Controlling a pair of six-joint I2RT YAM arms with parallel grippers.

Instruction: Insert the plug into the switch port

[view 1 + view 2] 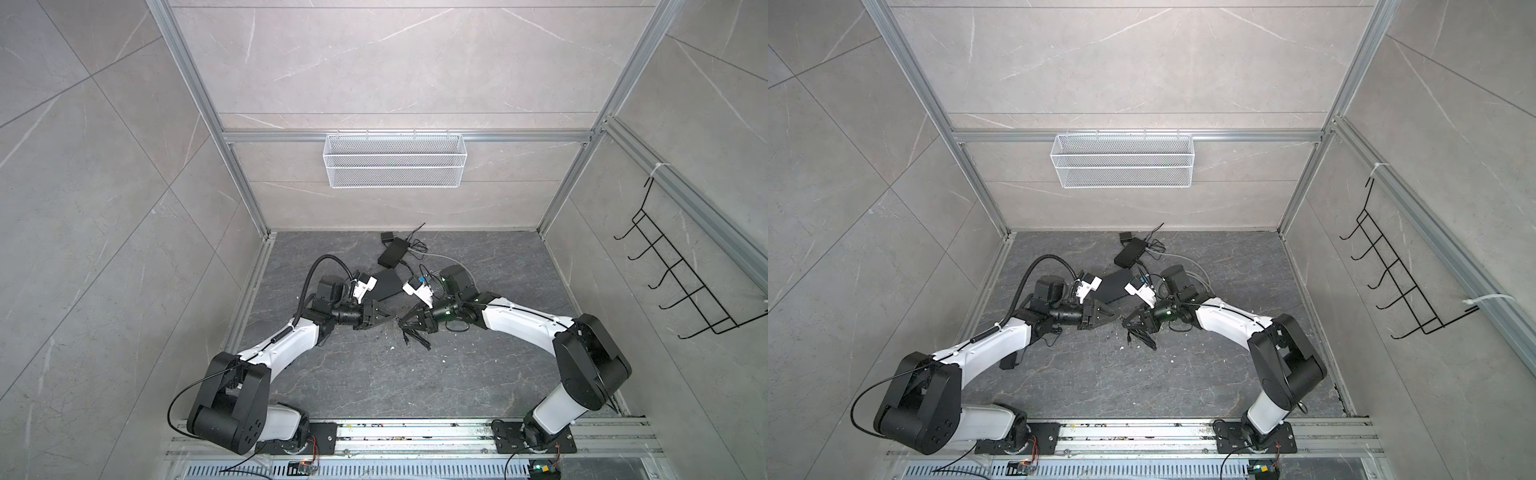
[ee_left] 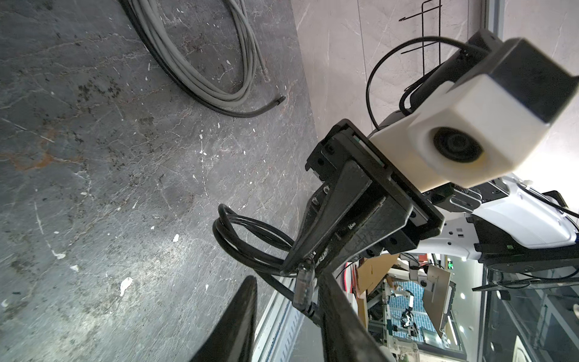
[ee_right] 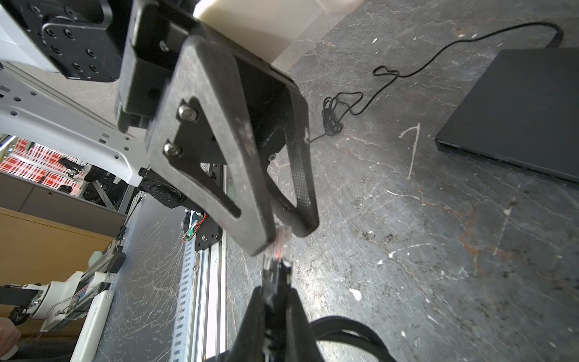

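Right tool [image 3: 275, 293] is pinching the plug [image 3: 277, 250] by its boot, mid-air over the bench [image 3: 407, 219]; left tool [image 3: 282, 236] is hanging half-open around its tip. I'd be closing it squarely before releasing.

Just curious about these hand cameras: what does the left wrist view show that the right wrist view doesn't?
Only the left wrist view: a coiled grey cable and the right arm's white-cased camera. Only the right wrist view: a flat black box and a tangled thin black wire. Both: the clear plastic plug on its black cable, above the dark marbled floor.
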